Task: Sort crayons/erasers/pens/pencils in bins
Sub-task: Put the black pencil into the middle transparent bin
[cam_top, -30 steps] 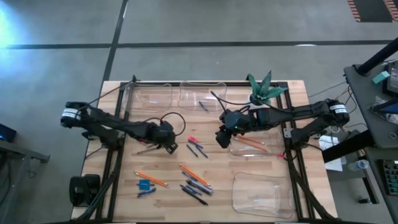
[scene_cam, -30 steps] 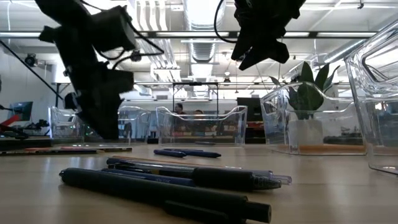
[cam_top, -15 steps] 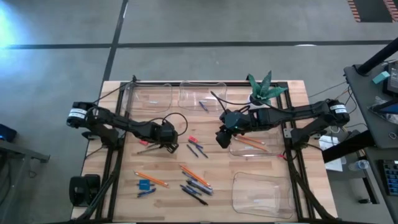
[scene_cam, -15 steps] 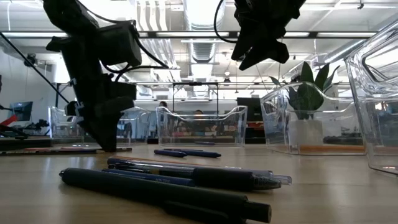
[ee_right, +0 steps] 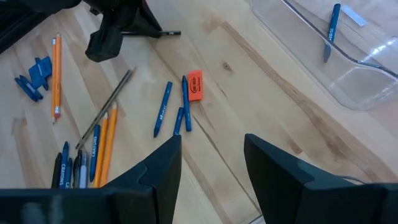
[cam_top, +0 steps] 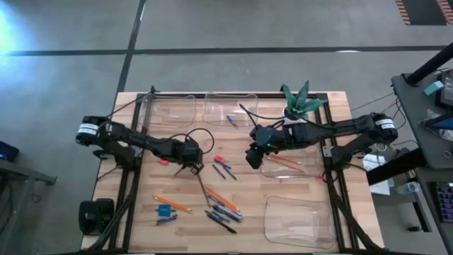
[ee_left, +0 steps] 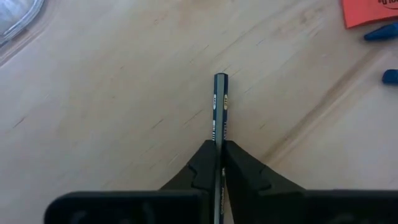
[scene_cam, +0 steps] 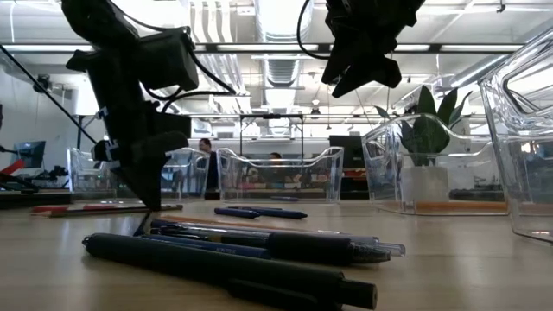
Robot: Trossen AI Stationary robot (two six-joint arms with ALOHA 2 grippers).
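The left gripper (ee_left: 219, 163), low over the table's left-middle, is pinched on a dark pencil (ee_left: 220, 106) whose long axis runs straight out past its fingertips, while the right gripper (cam_top: 252, 157), spread and empty, hangs near the bin (cam_top: 301, 172) holding orange pencils.

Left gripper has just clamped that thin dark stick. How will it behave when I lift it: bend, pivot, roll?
The dark stick looks straight and rigid, so it probably won't bend. The left gripper pinches it near its middle, with length sticking out on both sides, though it may still pivot in the grip. Its end looks faceted, so it's unlikely to roll far if dropped.
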